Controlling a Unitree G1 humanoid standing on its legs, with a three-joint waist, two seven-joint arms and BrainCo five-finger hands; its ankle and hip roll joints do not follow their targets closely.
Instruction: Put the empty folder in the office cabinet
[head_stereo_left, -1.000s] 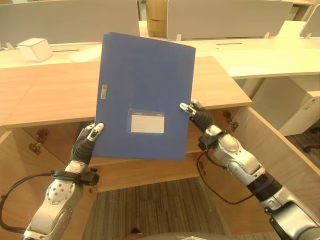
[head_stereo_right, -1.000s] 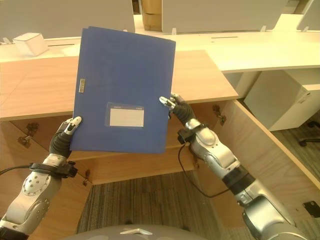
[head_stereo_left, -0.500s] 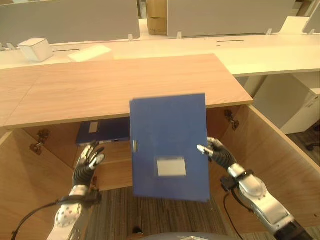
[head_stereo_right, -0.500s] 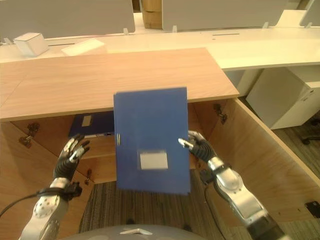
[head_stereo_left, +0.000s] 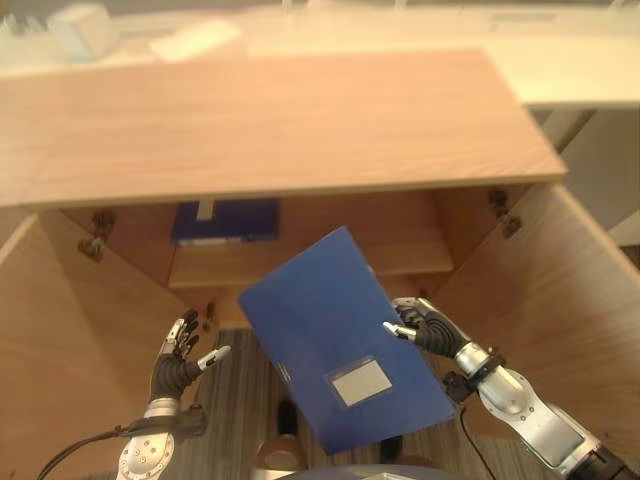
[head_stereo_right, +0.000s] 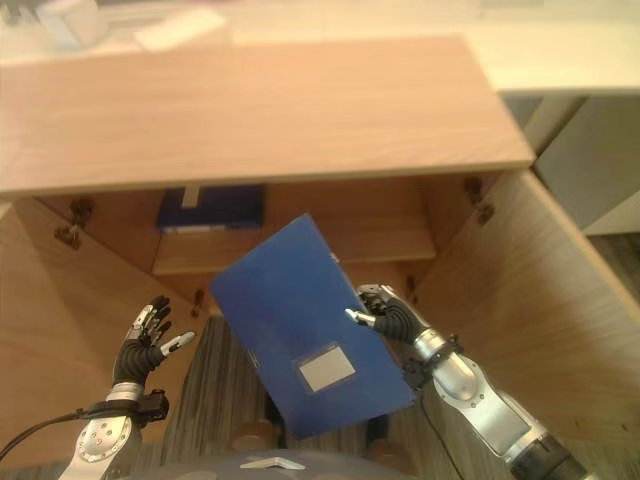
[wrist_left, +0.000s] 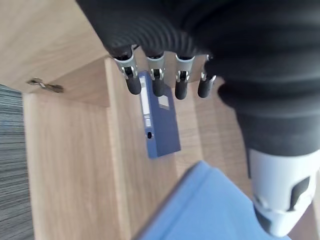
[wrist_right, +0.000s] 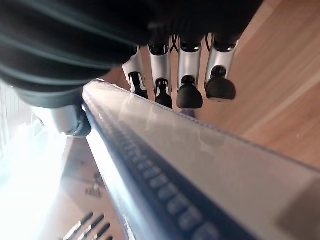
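The blue folder with a white label hangs tilted in front of the open cabinet, one corner pointing up toward the shelf. My right hand grips its right edge, thumb on the front and fingers behind the folder. My left hand is low at the left, apart from the folder, with its fingers spread and nothing in it. The left wrist view catches the folder's corner.
A second blue folder lies flat on the left of the cabinet shelf. The wooden cabinet top overhangs the opening. Both doors stand open, one at the left and one at the right.
The folder has come down from in front of the cabinet top and tilted. My left hand has let go of it and dropped. The camera has tipped down toward the cabinet.
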